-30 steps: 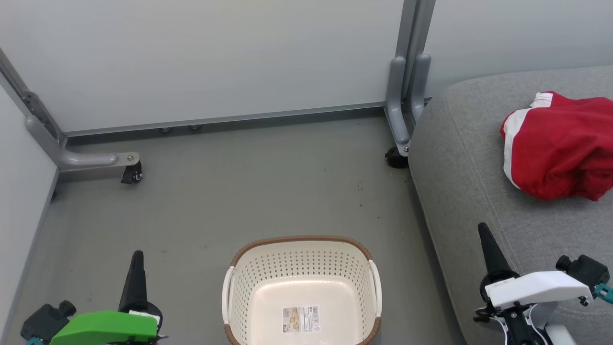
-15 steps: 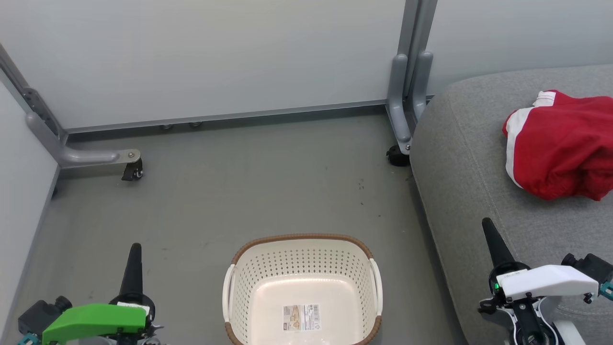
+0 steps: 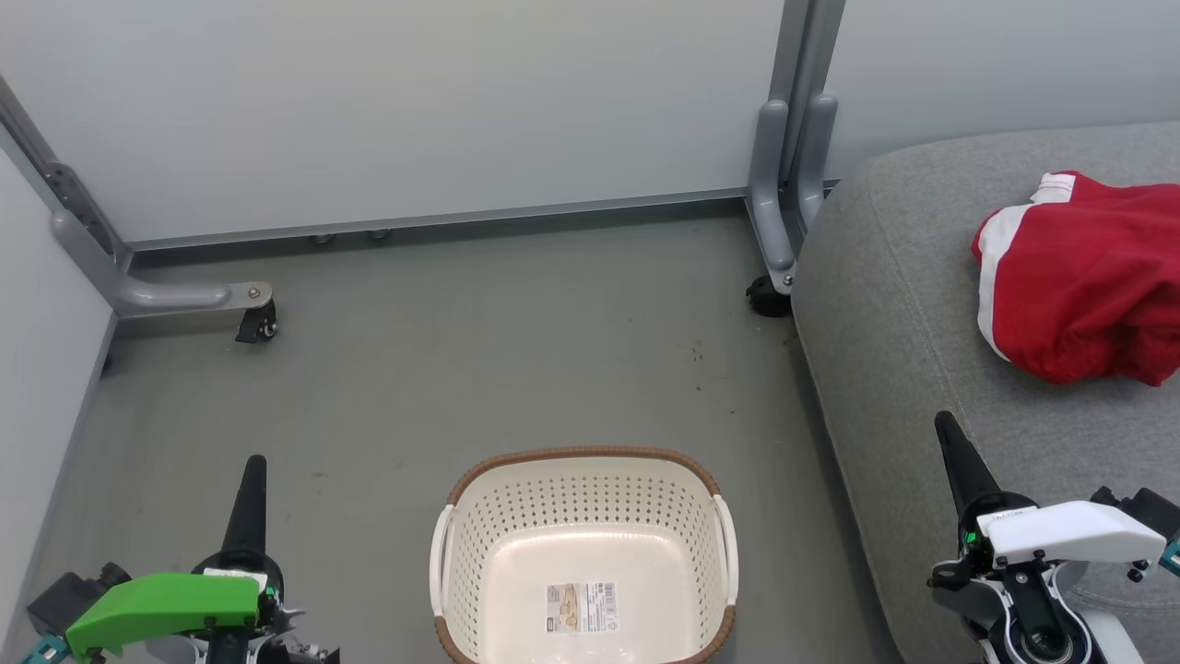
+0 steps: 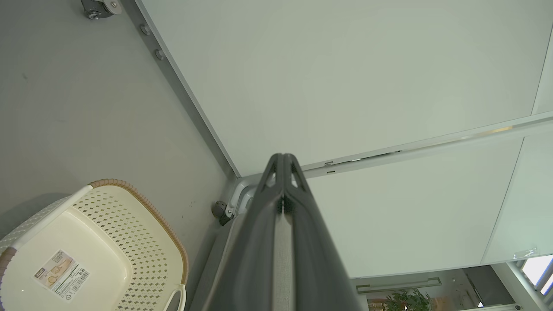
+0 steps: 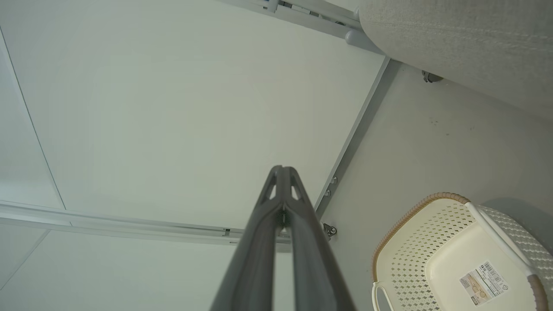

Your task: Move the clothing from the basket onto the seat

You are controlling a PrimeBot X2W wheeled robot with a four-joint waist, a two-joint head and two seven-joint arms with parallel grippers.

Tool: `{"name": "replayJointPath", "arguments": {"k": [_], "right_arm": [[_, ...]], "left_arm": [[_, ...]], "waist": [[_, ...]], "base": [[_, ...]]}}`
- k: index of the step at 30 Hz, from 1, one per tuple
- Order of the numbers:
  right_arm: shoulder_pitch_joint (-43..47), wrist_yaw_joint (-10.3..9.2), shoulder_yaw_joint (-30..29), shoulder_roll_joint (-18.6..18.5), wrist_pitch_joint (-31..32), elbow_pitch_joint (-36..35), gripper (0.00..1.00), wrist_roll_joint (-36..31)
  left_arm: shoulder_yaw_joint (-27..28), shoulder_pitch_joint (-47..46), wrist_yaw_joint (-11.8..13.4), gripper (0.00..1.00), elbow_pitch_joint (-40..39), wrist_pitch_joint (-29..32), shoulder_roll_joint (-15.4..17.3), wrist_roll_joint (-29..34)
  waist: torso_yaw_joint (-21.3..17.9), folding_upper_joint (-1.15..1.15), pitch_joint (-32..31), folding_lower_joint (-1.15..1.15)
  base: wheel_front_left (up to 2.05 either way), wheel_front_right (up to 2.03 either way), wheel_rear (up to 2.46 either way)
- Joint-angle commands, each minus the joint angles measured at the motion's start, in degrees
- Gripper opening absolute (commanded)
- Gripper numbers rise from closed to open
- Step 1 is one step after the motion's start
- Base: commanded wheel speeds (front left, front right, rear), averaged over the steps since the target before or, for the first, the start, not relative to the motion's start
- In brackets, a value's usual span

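Pointing forward, the left pincer (image 3: pixel 254 466) is held clenched and empty left of the basket (image 3: pixel 581 456), the right pincer (image 3: pixel 943 424) likewise by the seat (image 3: pixel 903 360), on which the clothing (image 3: pixel 1088 277) is laid.

The smooth grey floor (image 3: pixel 516 350) carries a cream-white perforated plastic basket (image 3: pixel 583 503), brown-rimmed, at 6 o'clock. At 3 o'clock stands a grey fabric-upholstered seat (image 3: pixel 903 304); crumpled bright red clothing (image 3: pixel 1088 277) with white trim lies on it toward 2 o'clock.
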Motion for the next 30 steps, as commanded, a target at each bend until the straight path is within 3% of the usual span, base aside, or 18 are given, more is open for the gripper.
{"name": "replayJointPath", "arguments": {"k": [1,30], "right_arm": [[-0.9,0.03,-0.4,-0.3,0.4,0.0,0.00,1.4],[-2.7,0.02,-3.0,0.1,4.0,1.4,0.00,14.0]], "left_arm": [[0.3,-1.7,-0.4,0.00,0.0,0.4,0.2,-1.5],[2.0,-4.1,-1.2,0.00,1.8,3.8,-0.1,-13.4]], "waist": [[0.0,0.00,0.0,0.00],[0.5,0.00,0.8,0.00]], "base": [[0.00,0.00,0.00],[0.00,0.00,0.00]]}}
